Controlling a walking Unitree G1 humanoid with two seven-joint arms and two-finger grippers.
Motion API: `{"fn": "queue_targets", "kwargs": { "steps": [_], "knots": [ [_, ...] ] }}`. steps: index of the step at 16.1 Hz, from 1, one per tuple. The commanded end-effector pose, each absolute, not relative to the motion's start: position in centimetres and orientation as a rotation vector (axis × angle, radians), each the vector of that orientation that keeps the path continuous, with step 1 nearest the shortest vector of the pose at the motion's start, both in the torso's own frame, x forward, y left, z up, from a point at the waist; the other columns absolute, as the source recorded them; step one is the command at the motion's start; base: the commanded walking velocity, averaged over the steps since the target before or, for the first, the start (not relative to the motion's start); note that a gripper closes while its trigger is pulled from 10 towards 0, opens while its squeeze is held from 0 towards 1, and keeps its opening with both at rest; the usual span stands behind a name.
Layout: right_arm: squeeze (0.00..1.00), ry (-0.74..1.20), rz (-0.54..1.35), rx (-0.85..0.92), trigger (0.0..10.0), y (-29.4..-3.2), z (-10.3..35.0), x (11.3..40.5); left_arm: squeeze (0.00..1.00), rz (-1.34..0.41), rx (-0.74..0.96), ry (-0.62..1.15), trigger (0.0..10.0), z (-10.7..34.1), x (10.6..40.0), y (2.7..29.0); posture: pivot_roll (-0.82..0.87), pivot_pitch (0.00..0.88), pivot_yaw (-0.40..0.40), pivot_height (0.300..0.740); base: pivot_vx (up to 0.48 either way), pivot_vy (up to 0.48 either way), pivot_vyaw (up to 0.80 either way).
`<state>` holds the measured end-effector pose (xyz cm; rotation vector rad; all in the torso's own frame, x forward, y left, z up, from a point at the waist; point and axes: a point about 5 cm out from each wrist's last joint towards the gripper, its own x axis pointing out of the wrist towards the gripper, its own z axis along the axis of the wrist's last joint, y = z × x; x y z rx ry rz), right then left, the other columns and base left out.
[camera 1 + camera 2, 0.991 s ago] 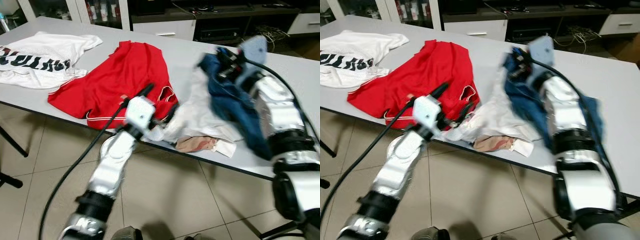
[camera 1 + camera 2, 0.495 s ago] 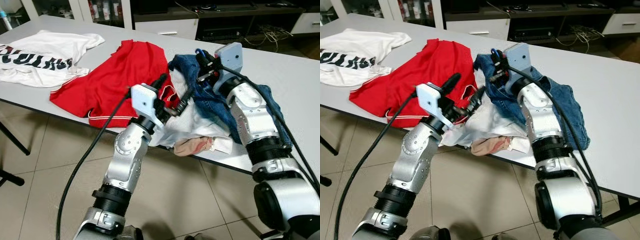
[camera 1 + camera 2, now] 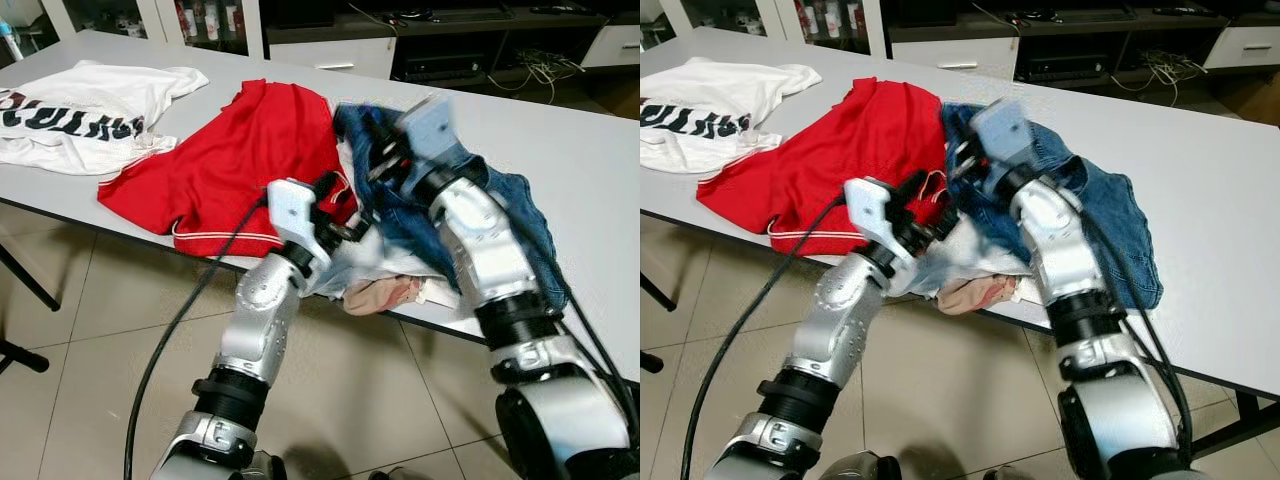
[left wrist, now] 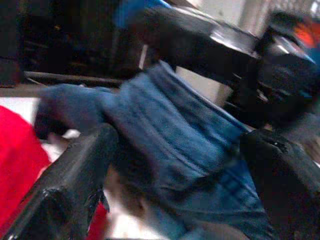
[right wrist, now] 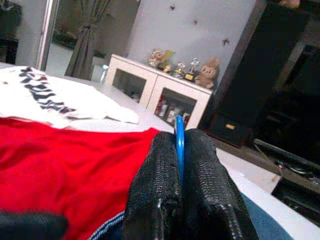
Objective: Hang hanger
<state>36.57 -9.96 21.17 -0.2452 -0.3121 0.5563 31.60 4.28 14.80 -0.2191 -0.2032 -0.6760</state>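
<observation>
Even indoor light, motion blur, soft shadows

Right gripper (image 5: 180, 165) pinches a thin blue hanger (image 5: 179, 145), mostly hidden between the fingers. The left wrist camera is motion-blurred, and the denim (image 4: 170, 145) looks smeared too.

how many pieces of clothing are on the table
At least 4: a white printed shirt at the far left, a red garment in the middle, a denim piece to its right, and a white garment at the near edge. More may be hidden underneath.
</observation>
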Motion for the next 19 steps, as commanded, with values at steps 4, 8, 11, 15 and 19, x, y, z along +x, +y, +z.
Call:
{"fn": "queue_targets", "kwargs": {
  "steps": [4, 8, 11, 15, 19],
  "knots": [
    [0.00, -0.384, 0.590, -0.263, 0.0, -9.1, 22.4, 35.8, 0.00, -0.739, -0.132, -0.210, 10.0, 14.8, 31.6, 3.2, -0.04, 0.000, 0.009, 0.740, 0.000, 0.000, 0.00],
    [0.00, -0.399, 0.587, -0.244, 0.0, -9.1, 22.9, 35.6, 0.00, -0.694, -0.116, -0.154, 4.3, 14.1, 32.4, 3.3, -0.04, 0.000, 0.009, 0.740, 0.000, 0.000, 0.00],
    [0.00, -0.408, 0.591, -0.231, 0.0, -9.3, 23.2, 35.5, 0.00, -0.679, -0.146, -0.177, 0.0, 14.5, 32.8, 3.6, -0.04, 0.000, 0.003, 0.740, 0.000, 0.000, 0.00],
    [0.00, -0.416, 0.518, -0.183, 0.0, -10.0, 24.0, 36.0, 0.00, -0.711, -0.177, -0.200, 0.0, 14.5, 32.3, 3.3, -0.04, 0.000, -0.001, 0.740, 0.000, 0.000, 0.00],
    [0.00, -0.422, 0.433, -0.129, 0.0, -11.0, 24.4, 36.5, 0.00, -0.732, -0.182, -0.221, 0.0, 14.5, 32.0, 3.3, -0.03, 0.000, 0.001, 0.740, 0.000, 0.000, 0.00]
  ]
}}
